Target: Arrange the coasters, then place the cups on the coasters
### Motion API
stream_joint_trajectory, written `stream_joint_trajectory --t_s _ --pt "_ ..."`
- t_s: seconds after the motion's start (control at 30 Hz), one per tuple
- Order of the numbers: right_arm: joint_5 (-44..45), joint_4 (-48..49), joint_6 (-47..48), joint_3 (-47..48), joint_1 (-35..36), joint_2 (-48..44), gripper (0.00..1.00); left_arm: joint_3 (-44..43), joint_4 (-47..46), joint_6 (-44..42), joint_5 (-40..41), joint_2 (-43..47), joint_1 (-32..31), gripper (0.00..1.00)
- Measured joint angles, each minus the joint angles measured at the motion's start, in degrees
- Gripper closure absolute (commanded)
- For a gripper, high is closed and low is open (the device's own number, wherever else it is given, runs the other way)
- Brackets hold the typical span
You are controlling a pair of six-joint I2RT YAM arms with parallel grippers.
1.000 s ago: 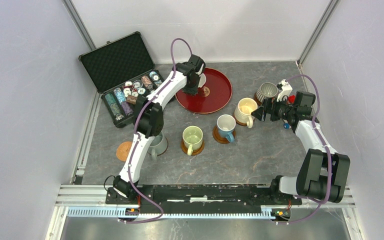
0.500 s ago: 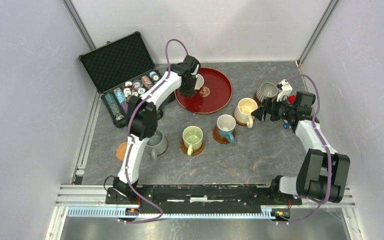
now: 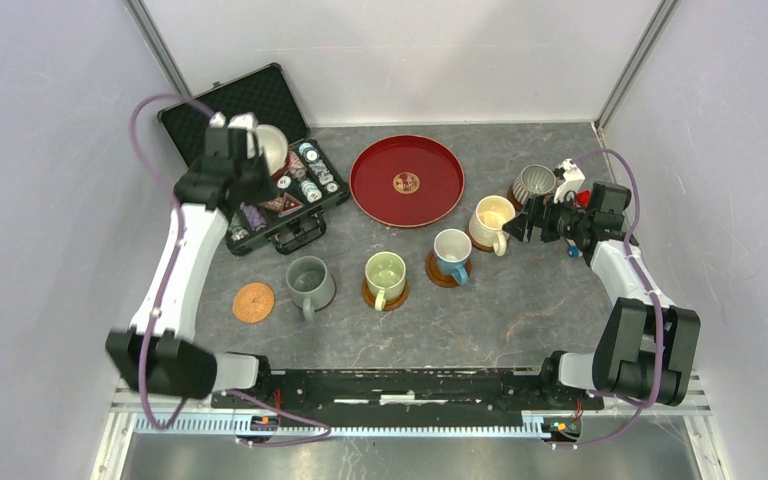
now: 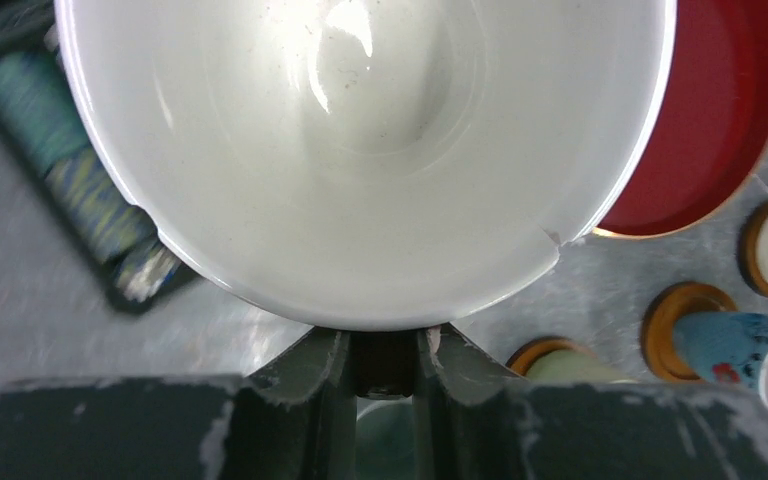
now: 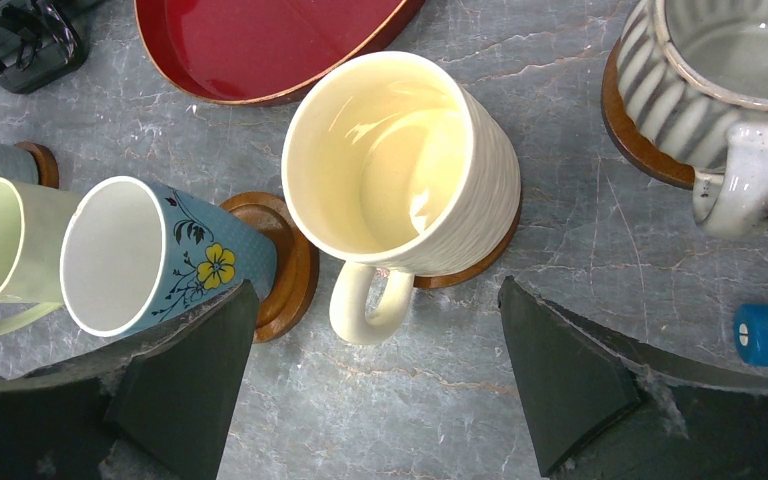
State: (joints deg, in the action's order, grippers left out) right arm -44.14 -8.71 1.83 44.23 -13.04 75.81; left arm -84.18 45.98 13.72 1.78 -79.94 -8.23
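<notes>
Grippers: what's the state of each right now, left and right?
Left gripper: closed, holding the white-inside mug.
Right gripper: open, holding nothing, poised over the cream mug.

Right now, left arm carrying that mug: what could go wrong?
The left gripper holds the white-lined mug by a small pinch above the open chip case; a slip could drop it there.
The bare copper coaster lies close to the grey mug; setting down could bump it.
The open right gripper flanks the cream mug at its handle; a move might knock it.
</notes>
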Motion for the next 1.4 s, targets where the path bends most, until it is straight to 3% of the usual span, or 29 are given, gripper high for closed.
stream_joint_trajectory --t_s 0.2,0.43,0.77,0.97,1.13,1.27,1.4 --pt "0.02 0.0 -0.02 0.0 0.0 0.0 0.02 17.46 8.79 4.46 3.5 18.64 2.56 0.98" --pt "0.02 0.02 -0.02 0.0 0.0 0.0 0.02 28.37 19.65 11.23 5.44 28.26 2.8 0.98" --pt "0.02 0.02 -0.04 0.0 0.0 0.0 0.02 32.89 22.99 19.56 8.37 25.44 6.1 0.98" --pt "0.02 0.02 -0.02 0.0 0.0 0.02 0.02 33.29 21.79 19.61 7.63 22.75 6.8 0.98" --pt "-0.07 0.0 0.0 0.0 0.0 0.28 0.02 26.77 22.67 11.76 3.54 18.64 6.93 0.98" --pt "-0.42 0.0 -0.02 0.0 0.0 0.7 0.02 17.66 21.57 -2.89 -0.72 12.5 8.79 0.98" --pt "-0.46 0.02 -0.02 0.0 0.0 0.7 0.02 17.03 22.12 -17.75 -5.4 12.9 14.91 0.98"
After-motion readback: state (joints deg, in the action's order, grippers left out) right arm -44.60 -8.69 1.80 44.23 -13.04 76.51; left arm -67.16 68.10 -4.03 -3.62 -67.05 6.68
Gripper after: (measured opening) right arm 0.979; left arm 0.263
